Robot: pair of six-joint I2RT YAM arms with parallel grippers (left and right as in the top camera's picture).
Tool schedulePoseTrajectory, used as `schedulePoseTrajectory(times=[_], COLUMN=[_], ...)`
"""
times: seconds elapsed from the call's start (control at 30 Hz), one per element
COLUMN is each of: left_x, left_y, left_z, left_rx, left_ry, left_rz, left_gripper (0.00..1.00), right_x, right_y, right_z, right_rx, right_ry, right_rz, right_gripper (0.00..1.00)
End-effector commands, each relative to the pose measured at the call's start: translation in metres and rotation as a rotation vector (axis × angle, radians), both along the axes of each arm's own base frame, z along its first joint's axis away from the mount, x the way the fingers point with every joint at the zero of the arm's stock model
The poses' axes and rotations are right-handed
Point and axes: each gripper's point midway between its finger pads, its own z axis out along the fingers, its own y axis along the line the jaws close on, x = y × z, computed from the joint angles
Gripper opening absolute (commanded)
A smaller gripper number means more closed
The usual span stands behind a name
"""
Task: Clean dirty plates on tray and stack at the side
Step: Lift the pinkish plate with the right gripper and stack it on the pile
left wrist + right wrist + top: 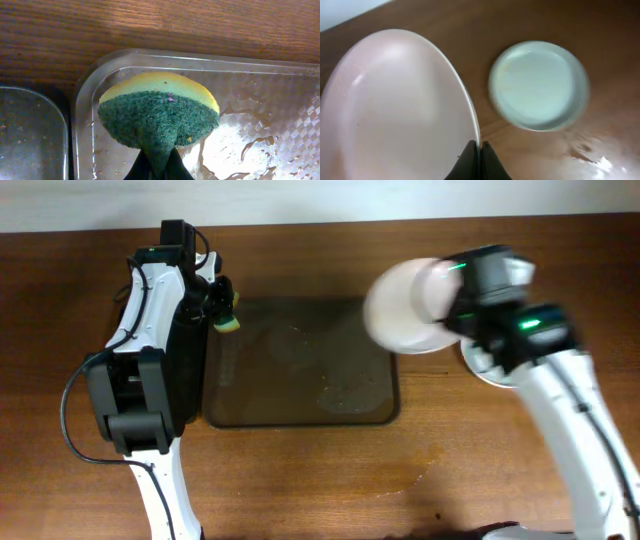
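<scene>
A round white shallow plate (395,110) is being held by its rim in the right gripper (480,146). A bluish round plate (537,85) is lying between one and two o'clock.

A yellow sponge with a green scouring face (159,117) hung above the far left of the brown wooden table (300,470), a dark rectangular tray (30,135) just left of it and a wet patch (410,475) glistening nearer, towards the right.
</scene>
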Motion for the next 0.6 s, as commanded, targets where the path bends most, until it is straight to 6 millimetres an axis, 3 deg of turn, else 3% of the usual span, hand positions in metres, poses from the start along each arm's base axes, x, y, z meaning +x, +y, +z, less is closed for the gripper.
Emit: schedulePoseTrajectory(times=[0.0,0.07,0.13,0.3,0.33,0.37,0.4,0.43,0.5,0.57], left_x=[0.000,0.000,0.001,0.004,0.005,0.005,0.005,0.004,-0.001,-0.017], left_y=[0.000,0.000,0.000,0.008,0.012,0.012,0.014,0.015,0.032,0.061], left_z=[-0.003,-0.003,-0.003,-0.005,-0.003,0.001,0.009,0.019,0.058,0.090], left_rx=[-0.009,-0.009,-0.009,0.044,0.064,0.068,0.069,0.070,0.113,0.238], left_ry=[0.008,0.008,0.008,-0.010,-0.015,-0.023,-0.024,-0.024,-0.022,0.005], left_rz=[0.008,0.008,0.007,-0.002,0.000,-0.019,-0.020,-0.017,0.006,0.049], left_gripper=[0.00,0.01,0.00,0.00,0.01,0.01,0.00,0.01,0.01,0.01], right_x=[-0.016,-0.032,-0.041,-0.036,-0.033,-0.031,-0.030,-0.027,-0.019,-0.007], right_y=[-0.072,-0.114,-0.140,-0.151,-0.152,-0.151,-0.150,-0.148,-0.138,-0.124], right_z=[-0.029,-0.053,-0.085,-0.164,-0.173,-0.183,-0.186,-0.188,-0.178,-0.150], right_rx=[0.114,0.125,0.138,0.163,0.165,0.176,0.184,0.202,0.256,0.311], right_ry=[0.084,0.122,0.148,0.186,0.200,0.213,0.218,0.215,0.179,0.099], right_rz=[-0.137,-0.264,-0.316,-0.350,-0.350,-0.347,-0.344,-0.334,-0.299,-0.240], right_gripper=[0.04,0.04,0.04,0.06,0.14,0.57,0.75,0.80,0.83,0.83])
